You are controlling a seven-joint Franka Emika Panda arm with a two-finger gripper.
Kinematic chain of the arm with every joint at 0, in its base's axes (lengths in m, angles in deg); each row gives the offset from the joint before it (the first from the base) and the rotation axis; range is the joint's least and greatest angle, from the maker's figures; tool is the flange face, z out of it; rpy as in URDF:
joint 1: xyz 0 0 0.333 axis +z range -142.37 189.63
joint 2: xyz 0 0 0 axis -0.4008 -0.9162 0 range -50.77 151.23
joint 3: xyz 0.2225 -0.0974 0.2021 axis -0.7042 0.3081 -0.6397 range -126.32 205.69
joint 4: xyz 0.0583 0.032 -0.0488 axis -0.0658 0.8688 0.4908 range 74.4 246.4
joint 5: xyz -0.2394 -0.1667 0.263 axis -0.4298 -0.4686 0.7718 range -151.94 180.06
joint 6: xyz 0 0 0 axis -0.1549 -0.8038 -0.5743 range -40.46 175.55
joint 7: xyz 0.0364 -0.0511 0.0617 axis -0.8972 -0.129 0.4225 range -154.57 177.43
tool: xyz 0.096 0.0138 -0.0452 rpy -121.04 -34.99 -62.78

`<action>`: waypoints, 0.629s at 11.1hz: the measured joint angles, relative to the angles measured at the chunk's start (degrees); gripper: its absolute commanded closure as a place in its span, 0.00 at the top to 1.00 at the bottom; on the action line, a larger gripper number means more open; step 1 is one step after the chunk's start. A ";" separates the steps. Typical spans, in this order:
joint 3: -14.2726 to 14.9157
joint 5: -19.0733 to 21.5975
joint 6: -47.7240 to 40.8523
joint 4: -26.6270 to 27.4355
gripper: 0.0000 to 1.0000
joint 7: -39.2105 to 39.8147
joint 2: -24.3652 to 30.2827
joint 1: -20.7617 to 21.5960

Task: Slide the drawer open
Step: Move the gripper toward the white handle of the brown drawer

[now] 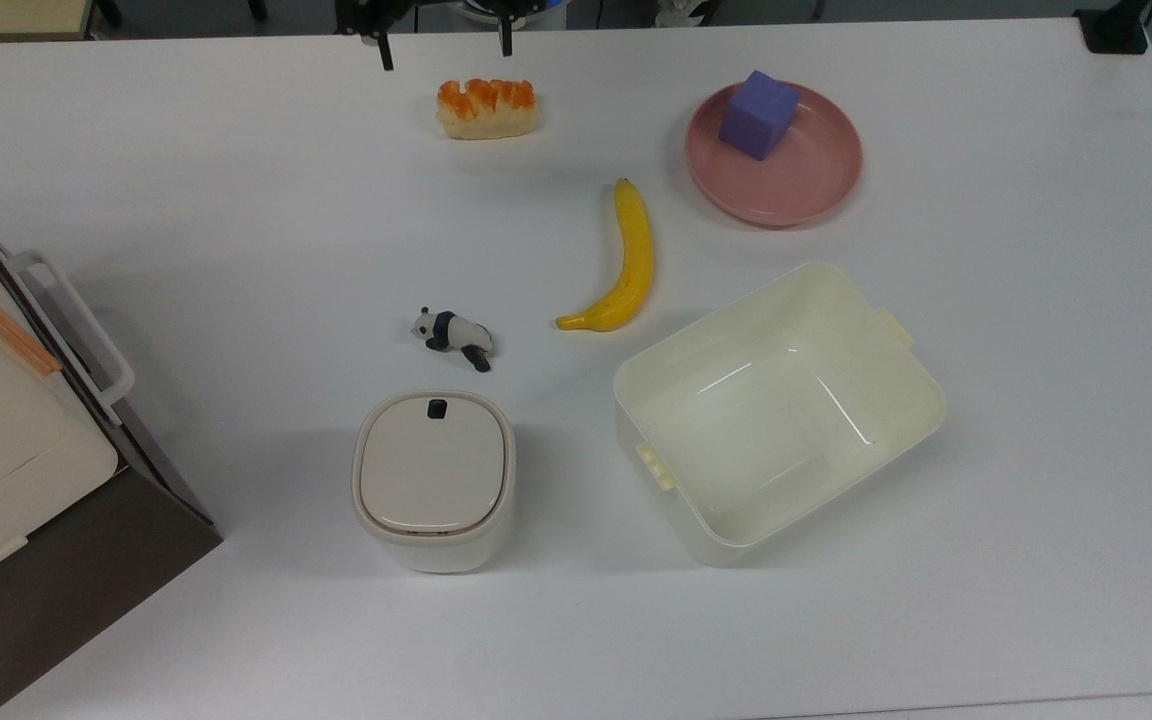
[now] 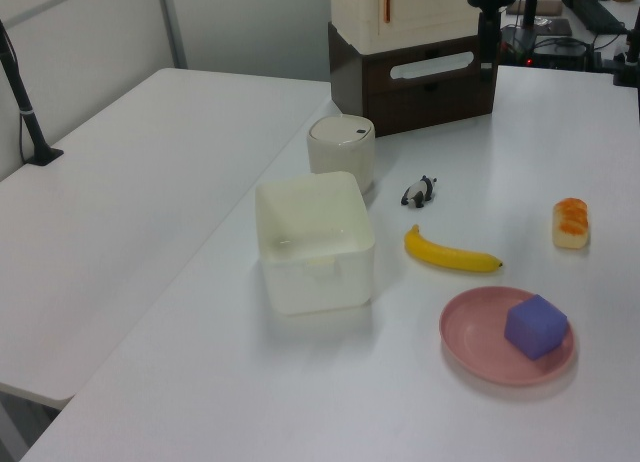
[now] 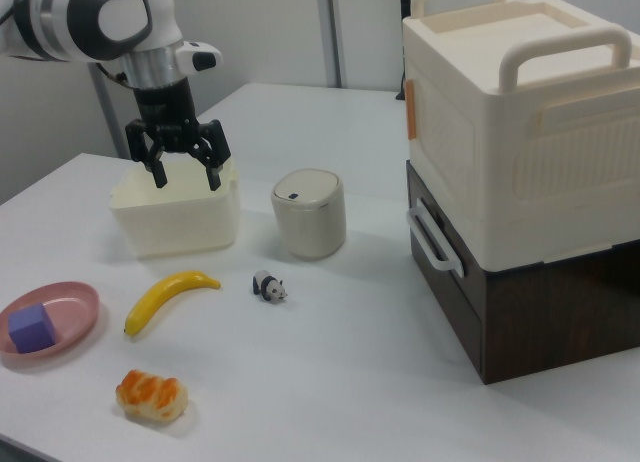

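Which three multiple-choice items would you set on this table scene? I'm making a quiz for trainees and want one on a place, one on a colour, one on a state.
1. Where does the purple cube sit?
A. in the cream tub
B. on the pink plate
C. beside the panda

2. What colour is the handle of the drawer?
A. white
B. copper
C. black

3. How does the gripper stand?
A. shut on the handle
B. shut on the banana
C. open, holding nothing

Answers:
1. B: the cube rests inside the plate's rim in the top view.
2. A: a white loop bar sits on the dark brown front in the right view.
3. C: its fingers are spread in the air, far from the drawer.
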 measured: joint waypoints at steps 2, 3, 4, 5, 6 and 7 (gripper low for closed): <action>0.00 0.00 0.07 0.00 1.00 4.49 -0.92 0.02; -0.01 0.00 0.28 0.00 1.00 6.37 -1.35 0.03; -0.01 0.00 1.33 0.00 1.00 8.56 -1.96 0.03; -0.01 -0.02 2.60 0.00 1.00 10.78 -2.81 0.01; 0.01 -0.48 4.04 0.00 1.00 12.59 -3.80 -0.09; 0.08 -1.85 5.77 0.00 1.00 14.05 -4.90 -0.26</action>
